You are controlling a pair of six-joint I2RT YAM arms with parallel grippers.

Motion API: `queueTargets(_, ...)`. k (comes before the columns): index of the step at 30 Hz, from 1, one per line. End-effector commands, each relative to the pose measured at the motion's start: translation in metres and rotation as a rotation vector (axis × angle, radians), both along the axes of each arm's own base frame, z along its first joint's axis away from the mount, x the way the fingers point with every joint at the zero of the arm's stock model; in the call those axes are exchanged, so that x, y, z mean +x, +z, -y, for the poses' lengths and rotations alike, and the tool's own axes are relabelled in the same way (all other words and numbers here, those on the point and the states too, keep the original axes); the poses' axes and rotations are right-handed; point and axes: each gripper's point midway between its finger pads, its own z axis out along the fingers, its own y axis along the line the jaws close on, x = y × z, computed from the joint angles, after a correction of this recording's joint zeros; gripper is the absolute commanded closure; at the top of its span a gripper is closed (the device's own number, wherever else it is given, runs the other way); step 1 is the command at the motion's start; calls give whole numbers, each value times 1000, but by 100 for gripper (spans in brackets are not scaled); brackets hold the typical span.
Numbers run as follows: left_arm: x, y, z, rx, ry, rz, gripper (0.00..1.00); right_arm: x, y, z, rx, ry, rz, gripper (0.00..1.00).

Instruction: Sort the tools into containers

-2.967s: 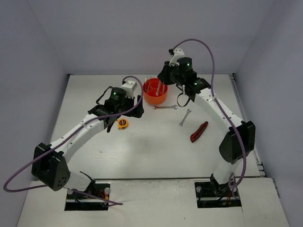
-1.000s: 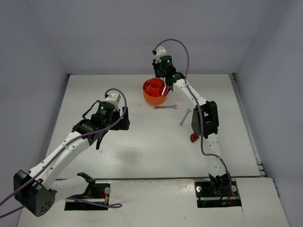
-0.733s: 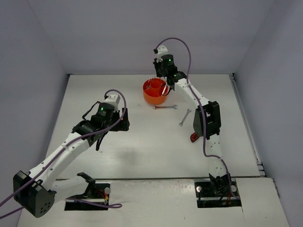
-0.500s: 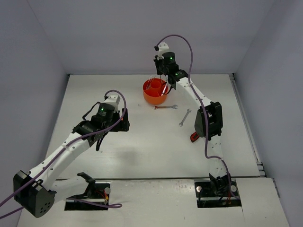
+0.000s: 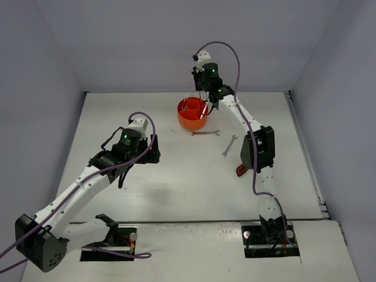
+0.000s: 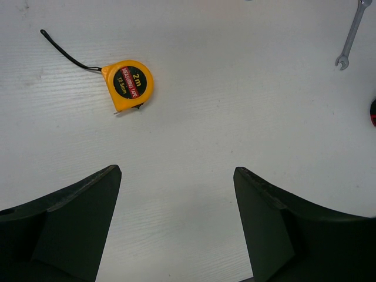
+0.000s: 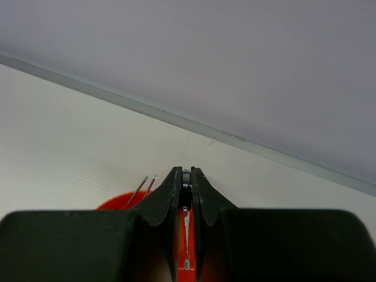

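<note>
Right gripper (image 7: pixel 185 171) pinched shut on a thin silver tool (image 7: pixel 185 235), hanging over the orange tub (image 7: pixel 117 203) at the top centre of the overhead view. Left gripper (image 6: pixel 176 171) spread wide, holding nothing, above the white table (image 6: pixel 200 123). The yellow tape measure (image 6: pixel 128 84) lies in the upper left of its wrist view.

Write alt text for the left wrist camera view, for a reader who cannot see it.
A yellow tape measure lies flat on a white table, upper left, beyond the open left gripper at the bottom edge. A silver wrench shows at top right.
</note>
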Motion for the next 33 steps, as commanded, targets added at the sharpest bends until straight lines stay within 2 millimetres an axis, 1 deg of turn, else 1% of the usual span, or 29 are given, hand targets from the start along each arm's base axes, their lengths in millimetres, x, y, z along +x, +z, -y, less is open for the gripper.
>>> queueTargets(1, 6, 19, 1, -32, 14, 66, 25, 13, 42, 0, 38, 3, 125, 100)
queueTargets(3, 6, 19, 1, -31, 13, 68, 25, 15, 37, 0, 32, 4, 123, 100)
queueTargets(8, 5, 18, 1, -29, 11, 64, 25, 20, 14, -2, 17, 7, 96, 100)
queueTargets(16, 0, 17, -5, -18, 20, 64, 25, 20, -17, -2, -13, 7, 48, 95)
queueTargets(23, 0, 17, -6, -14, 22, 65, 25, 15, -19, 1, -16, 3, 35, 89)
queueTargets(30, 0, 17, -6, -9, 17, 68, 25, 8, -14, 6, -19, -9, 29, 81)
queueTargets(33, 1, 19, -6, -10, 16, 73, 25, 3, 1, 17, -12, -50, 40, 77)
